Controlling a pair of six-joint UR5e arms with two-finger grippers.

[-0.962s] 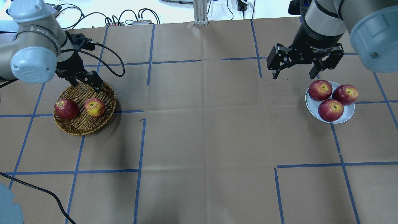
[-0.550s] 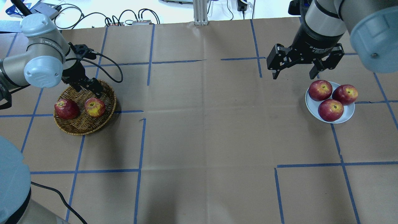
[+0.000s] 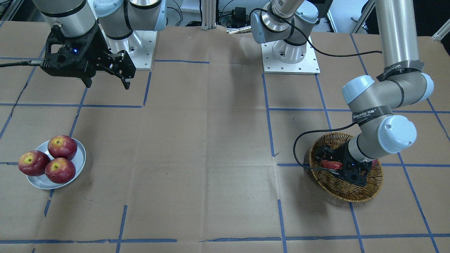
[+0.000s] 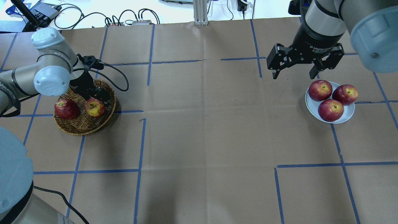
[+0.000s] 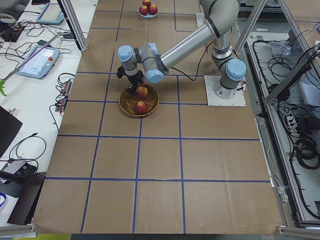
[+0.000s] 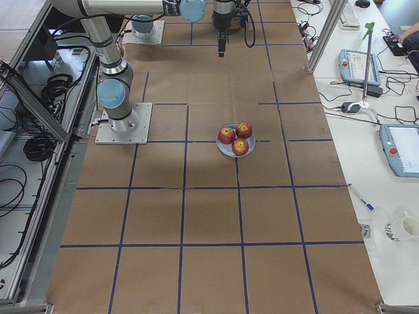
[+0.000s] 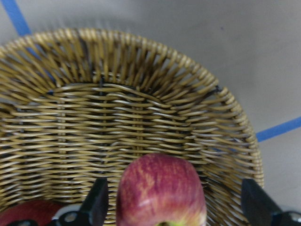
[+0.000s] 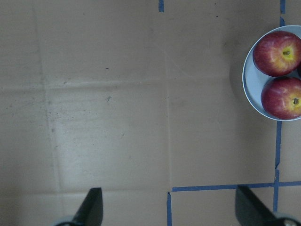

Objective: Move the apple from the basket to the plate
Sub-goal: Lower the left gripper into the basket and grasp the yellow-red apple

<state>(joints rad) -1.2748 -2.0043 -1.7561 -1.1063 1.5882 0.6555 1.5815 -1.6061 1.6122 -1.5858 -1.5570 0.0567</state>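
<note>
The apple (image 4: 94, 107), streaky red with a yellow patch, lies in the right half of the wicker basket (image 4: 77, 130). My left gripper (image 4: 98, 97) is down inside the basket and open. In the left wrist view, the apple (image 7: 161, 193) sits between the two fingers (image 7: 99, 205) with a gap on each side, over the basket weave (image 7: 117, 113). In the front view a sliver of the apple (image 3: 332, 164) shows under the left gripper (image 3: 327, 160). The pale blue plate (image 4: 349, 115) at the right holds three dark red apples. My right gripper (image 4: 295, 73) hangs open and empty above the table beside the plate.
A darker red apple (image 4: 66, 109) lies in the basket's left half, close to the streaky one. The left arm's cable (image 4: 119, 73) loops over the basket's far rim. The three apples (image 3: 56, 158) fill most of the plate (image 3: 38, 182).
My left gripper has come down and forward into the basket and now straddles the streaky apple. The right arm and the apples have not moved.
</note>
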